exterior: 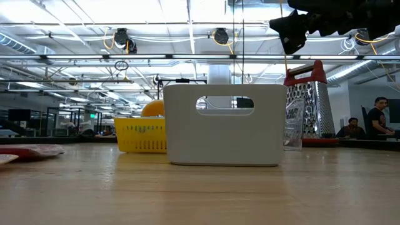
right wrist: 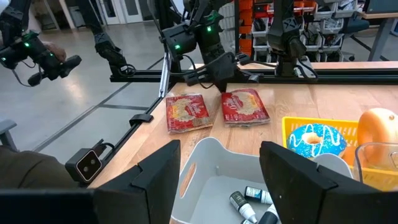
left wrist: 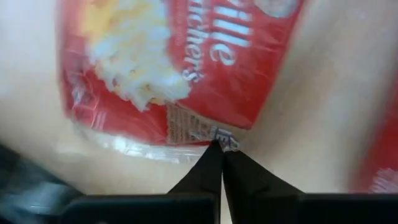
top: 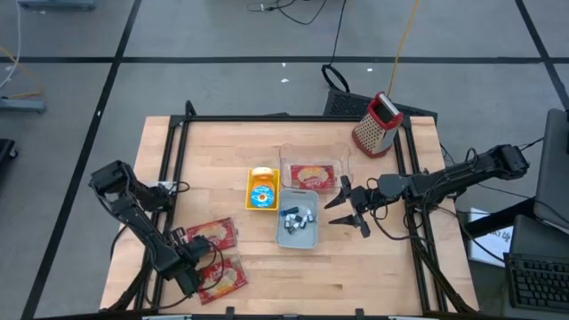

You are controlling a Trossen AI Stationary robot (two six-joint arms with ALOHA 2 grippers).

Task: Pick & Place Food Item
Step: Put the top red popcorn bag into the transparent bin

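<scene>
Inside the white bin (top: 297, 233) lie small bottles (top: 296, 219); left tool (left wrist: 222, 149) pinches a red packet (left wrist: 180, 68).

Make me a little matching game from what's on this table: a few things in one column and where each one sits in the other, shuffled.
Things:
1. blue-frosted donut
2. small bottles
3. cheese grater
4. left gripper

Places:
A. standing at the table's far right corner
B. in the white bin
C. in the yellow basket
D. shut on the edge of a red snack packet at the near left

Pairs: 1-C, 2-B, 3-A, 4-D
</scene>
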